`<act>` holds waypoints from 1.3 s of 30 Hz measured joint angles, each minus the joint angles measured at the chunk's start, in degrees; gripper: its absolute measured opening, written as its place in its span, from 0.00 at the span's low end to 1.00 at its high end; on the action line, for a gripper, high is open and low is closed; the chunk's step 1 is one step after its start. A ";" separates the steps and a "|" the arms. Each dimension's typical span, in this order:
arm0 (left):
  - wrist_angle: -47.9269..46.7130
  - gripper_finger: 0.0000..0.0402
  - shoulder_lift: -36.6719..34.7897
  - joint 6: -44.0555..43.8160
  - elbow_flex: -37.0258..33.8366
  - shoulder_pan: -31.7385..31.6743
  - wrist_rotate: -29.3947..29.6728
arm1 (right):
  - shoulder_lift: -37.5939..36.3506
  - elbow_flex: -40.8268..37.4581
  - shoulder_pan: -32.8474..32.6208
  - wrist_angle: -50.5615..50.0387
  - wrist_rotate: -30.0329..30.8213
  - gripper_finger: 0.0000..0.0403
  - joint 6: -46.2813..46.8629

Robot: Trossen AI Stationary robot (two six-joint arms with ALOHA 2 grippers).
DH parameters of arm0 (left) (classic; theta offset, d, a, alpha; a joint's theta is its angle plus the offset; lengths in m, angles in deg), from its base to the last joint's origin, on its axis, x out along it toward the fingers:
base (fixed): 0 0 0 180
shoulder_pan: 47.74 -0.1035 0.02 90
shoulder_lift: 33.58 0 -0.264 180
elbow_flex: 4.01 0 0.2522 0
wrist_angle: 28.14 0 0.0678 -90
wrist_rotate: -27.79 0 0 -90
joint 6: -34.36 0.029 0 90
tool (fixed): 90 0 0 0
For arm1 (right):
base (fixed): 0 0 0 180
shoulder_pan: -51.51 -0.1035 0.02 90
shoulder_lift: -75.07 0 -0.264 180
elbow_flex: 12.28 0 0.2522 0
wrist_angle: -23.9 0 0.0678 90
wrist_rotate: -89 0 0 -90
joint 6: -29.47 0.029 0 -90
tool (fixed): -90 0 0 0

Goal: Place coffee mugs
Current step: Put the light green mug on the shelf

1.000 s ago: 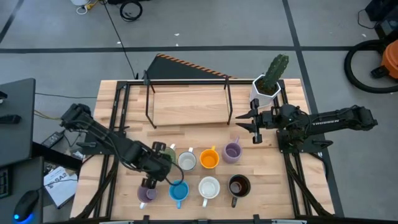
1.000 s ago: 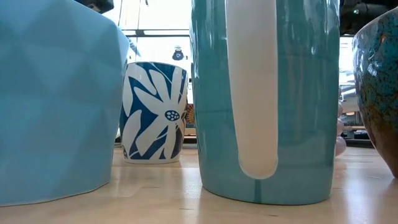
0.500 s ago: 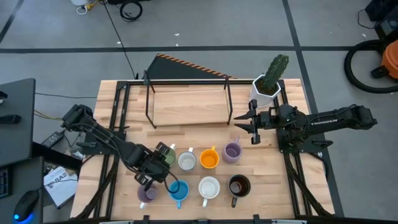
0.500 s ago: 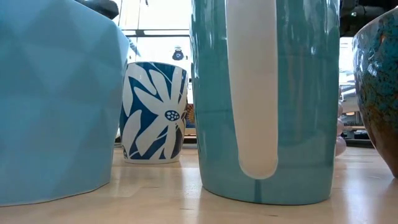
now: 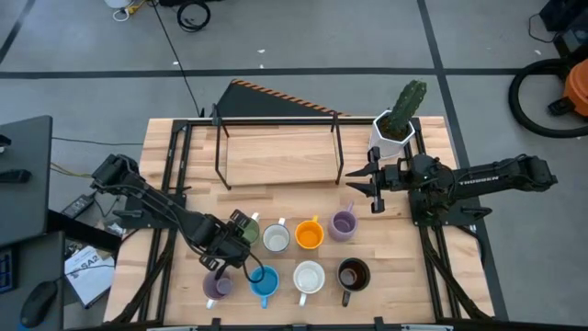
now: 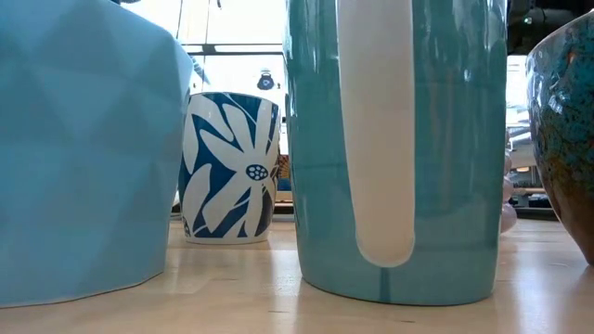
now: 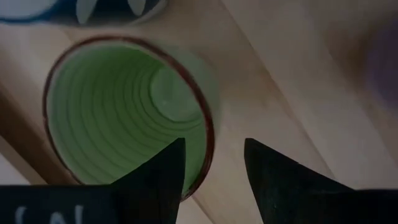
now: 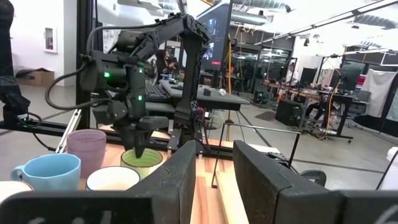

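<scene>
Eight mugs stand in two rows near the table's near edge: green (image 5: pixel 245 231), grey-white (image 5: pixel 277 238), orange (image 5: pixel 310 235) and lilac (image 5: pixel 343 223) behind; lilac (image 5: pixel 217 288), blue (image 5: pixel 264 282), white (image 5: pixel 309 277) and dark (image 5: pixel 353 274) in front. My left gripper (image 5: pixel 234 241) is open and points down over the green mug (image 7: pixel 124 118). One finger (image 7: pixel 165 171) is above its hollow and the other (image 7: pixel 273 180) is outside, with the rim (image 7: pixel 209 140) between them. I see no touch. My right gripper (image 5: pixel 372 188) is open and waits near the cactus pot (image 5: pixel 393 129).
A black wire rack (image 5: pixel 276 147) stands on the far half of the table, with the cactus pot at its right. The mugs stand close together. In the low view, the blue mug (image 6: pixel 399 148) and its neighbours fill the picture. Bare wood lies between the rack and the mugs.
My left arm has shifted slightly over the green mug. The mugs and my right arm have kept their places.
</scene>
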 joint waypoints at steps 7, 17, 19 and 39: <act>3.72 0.39 0.00 0.02 -2.90 -1.33 -0.79 | 0.00 0.00 0.00 0.00 0.00 0.28 0.00; 4.91 0.18 0.00 0.08 -3.40 -1.60 -2.96 | 0.00 0.00 0.07 -0.04 0.00 0.28 -0.89; 6.07 0.12 0.00 -0.64 -3.42 -2.05 -3.80 | 0.00 0.00 0.07 -0.04 0.00 0.28 -0.88; -15.54 0.07 -0.11 24.48 12.45 -19.19 0.89 | 0.00 -0.02 0.09 -0.04 0.17 0.28 -1.35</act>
